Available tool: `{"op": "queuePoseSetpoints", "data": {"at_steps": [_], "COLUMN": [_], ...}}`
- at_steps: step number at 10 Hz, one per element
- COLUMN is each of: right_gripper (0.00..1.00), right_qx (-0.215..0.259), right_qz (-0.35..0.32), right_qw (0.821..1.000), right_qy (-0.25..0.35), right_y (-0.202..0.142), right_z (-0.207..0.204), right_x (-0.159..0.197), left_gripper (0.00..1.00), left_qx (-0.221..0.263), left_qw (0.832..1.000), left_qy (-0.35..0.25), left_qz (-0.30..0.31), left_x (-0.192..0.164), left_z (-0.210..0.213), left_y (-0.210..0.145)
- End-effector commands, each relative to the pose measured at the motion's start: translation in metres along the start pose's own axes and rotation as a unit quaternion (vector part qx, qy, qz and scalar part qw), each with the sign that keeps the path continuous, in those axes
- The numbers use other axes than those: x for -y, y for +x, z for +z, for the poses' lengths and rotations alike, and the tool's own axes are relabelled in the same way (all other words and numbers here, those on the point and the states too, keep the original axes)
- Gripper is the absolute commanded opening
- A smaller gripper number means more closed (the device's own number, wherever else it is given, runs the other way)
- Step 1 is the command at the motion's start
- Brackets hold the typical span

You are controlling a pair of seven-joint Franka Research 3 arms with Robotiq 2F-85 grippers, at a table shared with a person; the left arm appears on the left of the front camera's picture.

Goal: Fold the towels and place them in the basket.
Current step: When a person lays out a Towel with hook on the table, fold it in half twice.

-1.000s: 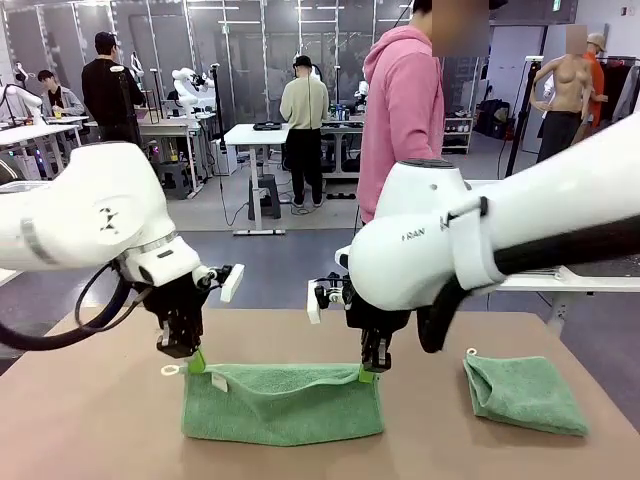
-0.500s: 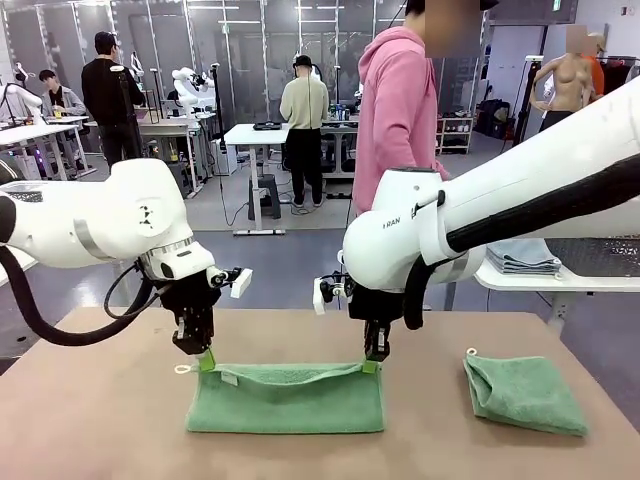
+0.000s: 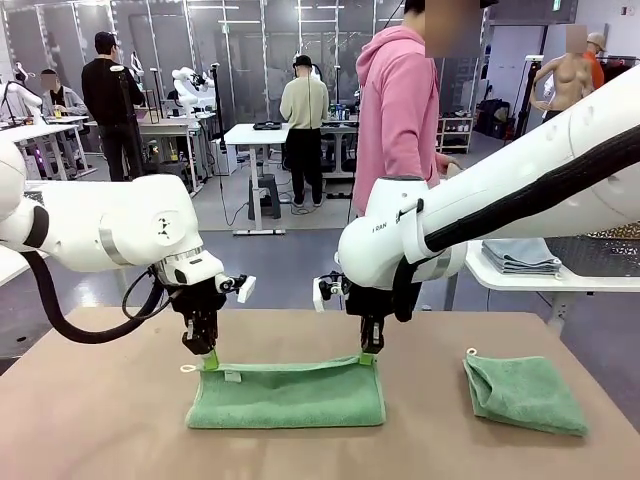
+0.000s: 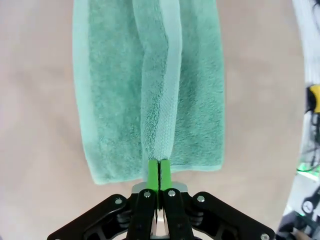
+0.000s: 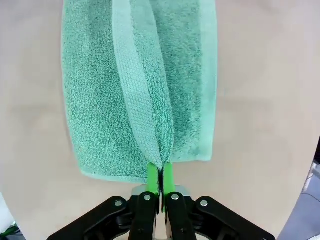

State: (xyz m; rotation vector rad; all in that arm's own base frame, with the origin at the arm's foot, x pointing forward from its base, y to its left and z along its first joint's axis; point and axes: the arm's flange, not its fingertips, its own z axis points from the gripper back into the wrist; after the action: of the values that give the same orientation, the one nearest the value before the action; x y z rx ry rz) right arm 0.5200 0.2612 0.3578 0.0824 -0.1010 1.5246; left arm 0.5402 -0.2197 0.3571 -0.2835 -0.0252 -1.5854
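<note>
Cannot see the corners of the long, folded green terry-cloth towel (image 3: 285, 397), clamped inside the left pincer (image 3: 208, 361) and the right pincer (image 3: 367, 357). Cannot read the small white label (image 3: 232, 376) near its left end: too small. In both wrist views, loses the towel's far end past the top edge and each pincer's black body past the bottom edge. In the front view, cuts both white robot arms at the sides and the brown worktop (image 3: 90, 420) at the bottom. Hides the legs of the person in the pink hooded top (image 3: 400, 120) behind the right arm.
</note>
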Motion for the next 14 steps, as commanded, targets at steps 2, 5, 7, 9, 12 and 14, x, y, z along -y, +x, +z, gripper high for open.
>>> {"op": "queuePoseSetpoints", "data": {"at_steps": [2,5,7,9,12,14], "right_gripper": [0.00,0.00,0.09,0.47,1.00,1.00], "right_qx": [-0.011,-0.018,-0.016,-0.014,-0.023,-0.022], "right_qz": [0.001,-0.011,-0.017,-0.029,-0.037,-0.039], "right_qw": [1.000,1.000,0.999,0.998,0.995,0.995], "right_qy": [-0.011,-0.021,-0.027,-0.051,-0.087,-0.089], "right_y": [0.006,0.009,0.009,0.005,0.009,0.004], "right_z": [-0.009,-0.016,-0.017,-0.017,-0.013,-0.010], "right_x": [0.012,0.011,0.011,0.009,0.004,-0.001], "left_gripper": [0.00,0.00,0.00,0.33,0.72,1.00], "left_qx": [-0.038,-0.046,-0.049,-0.053,-0.068,-0.065], "left_qw": [0.998,0.997,0.997,0.995,0.991,0.990], "left_qy": [0.032,0.049,0.057,0.071,0.099,0.109], "left_qz": [0.025,0.035,0.031,0.037,0.060,0.063], "left_x": [-0.012,-0.014,-0.013,-0.008,0.001,0.010], "left_z": [-0.006,-0.014,-0.018,-0.019,-0.017,-0.013], "left_y": [0.007,0.012,0.011,0.011,0.009,0.007]}}
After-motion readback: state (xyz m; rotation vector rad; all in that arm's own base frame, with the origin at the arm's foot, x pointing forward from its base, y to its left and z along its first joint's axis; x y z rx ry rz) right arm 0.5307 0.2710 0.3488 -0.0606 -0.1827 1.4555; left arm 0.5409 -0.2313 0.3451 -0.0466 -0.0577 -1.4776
